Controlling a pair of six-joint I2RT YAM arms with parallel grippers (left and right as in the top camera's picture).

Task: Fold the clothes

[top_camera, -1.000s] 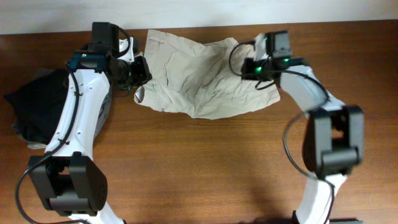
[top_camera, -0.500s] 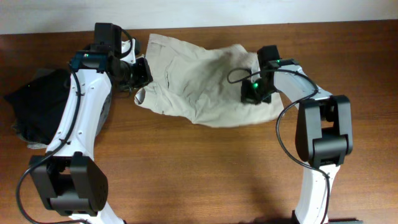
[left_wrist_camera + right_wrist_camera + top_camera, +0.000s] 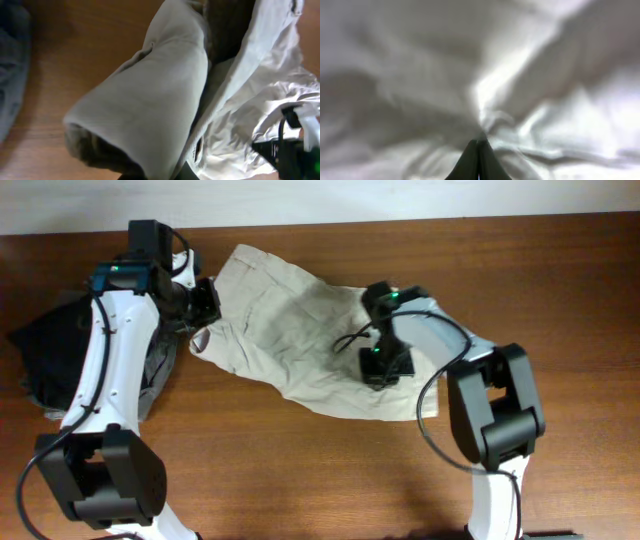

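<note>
A brown wooden table point(image 3: 300, 480) is filling the overhead view, and the khaki shorts point(image 3: 290, 320) are lying across its far middle, rumpled and skewed, running from the far left edge down toward the right arm. A black garment point(image 3: 50, 350) is sitting heaped at the far left, apart from the action.

The left gripper point(image 3: 203, 308) is clamping the left end of the shorts, and the wrist view is showing a thick roll of fabric bunching right at its jaws. The right gripper point(image 3: 384, 366) is pressing down in the middle of the cloth, jaws squeezed together, with creases fanning out from the tips. By my reading, it is pinching a thin fold.

This fabric is looking light and limp. It is sagging and wrinkling wherever it is lifted, so it will likely drape rather than hold a line. Thin cotton could be slipping out of a shallow pinch. The waistband and hems are the firmer, doubled parts, and those look like the safest places to be taking hold, one arm at each end, so the fold is landing flat.
</note>
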